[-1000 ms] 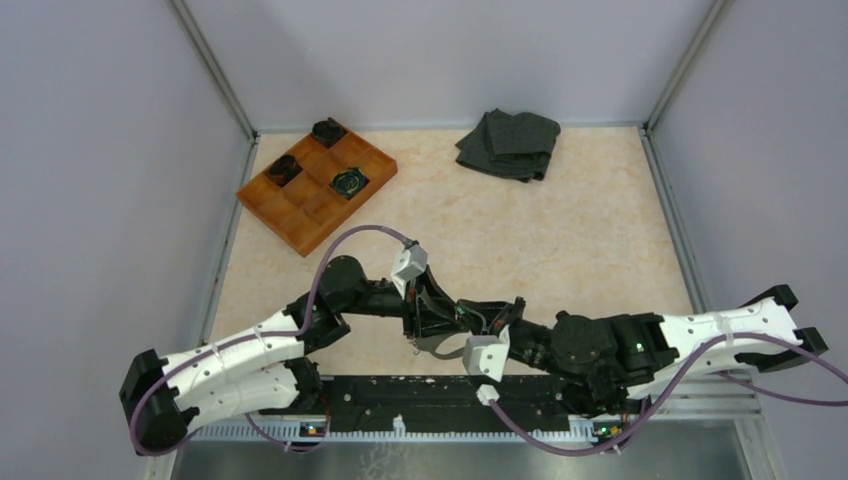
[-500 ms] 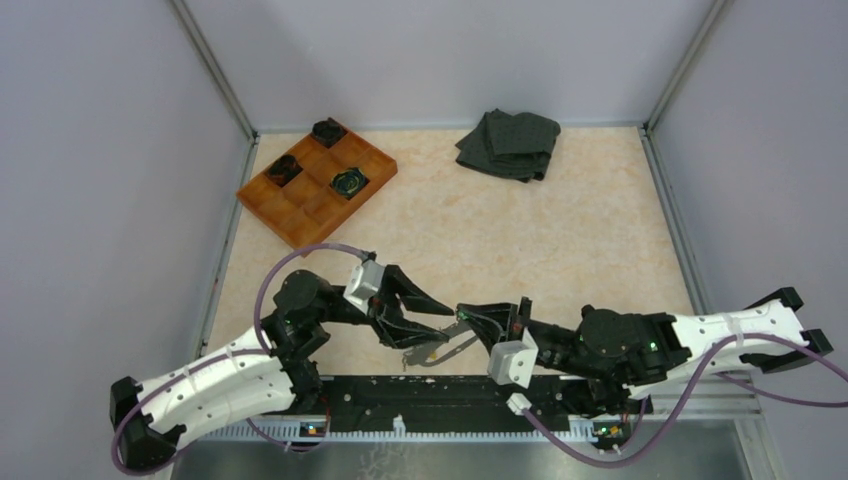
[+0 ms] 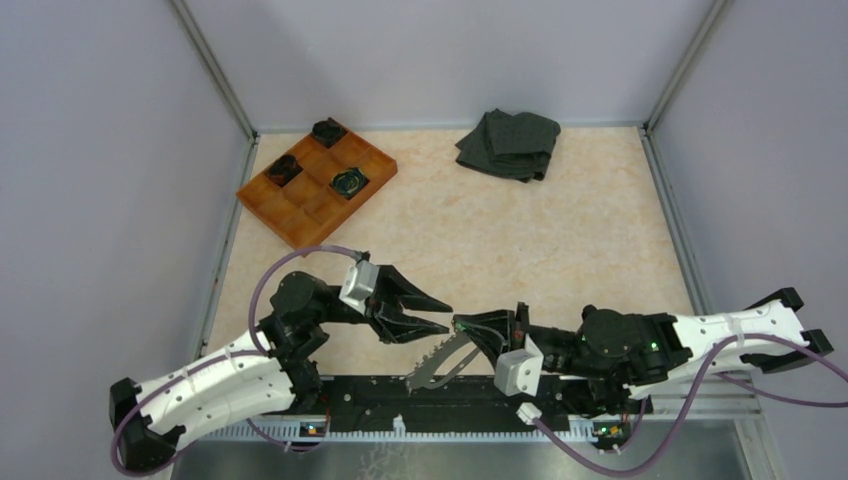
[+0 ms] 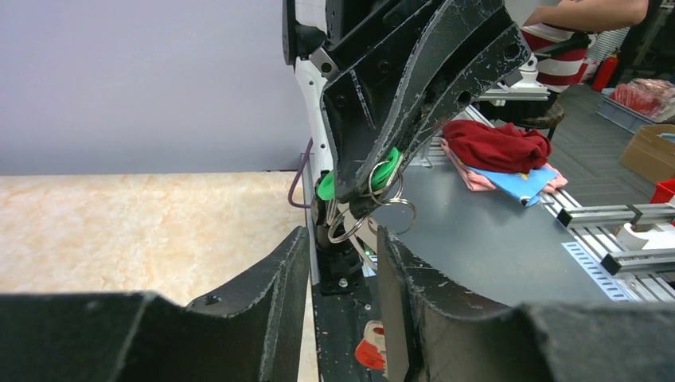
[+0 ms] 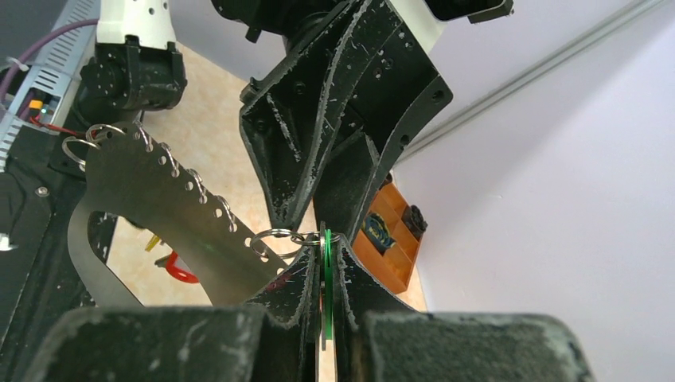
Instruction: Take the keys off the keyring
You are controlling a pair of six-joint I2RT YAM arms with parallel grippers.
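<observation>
Both arms meet high up by the near edge of the worktop (image 3: 560, 230), roughly midway along it. The right pincer (image 5: 325, 248) is clenched tight on a flat green tag (image 4: 385, 170). The keyring (image 5: 276, 241) hangs right at its tips, linked to that tag by a smaller ring. The left pincer (image 3: 443, 314) is released, jaws partly open. It points straight at the right one, with a finger on either side of the ring, and I can't tell if they touch it. A long grey metal strip (image 3: 440, 366), with a row of holes and little rings along one toothed edge, slants from the right pincer's tip out over the black rail at the near edge. Honestly can't pick out the keys for sure, too small here. An orange tray (image 3: 285, 215) with black round objects (image 3: 351, 181) sits in the far left corner. There's a dark folded cloth (image 3: 508, 144) at the far edge, right of the middle.
</observation>
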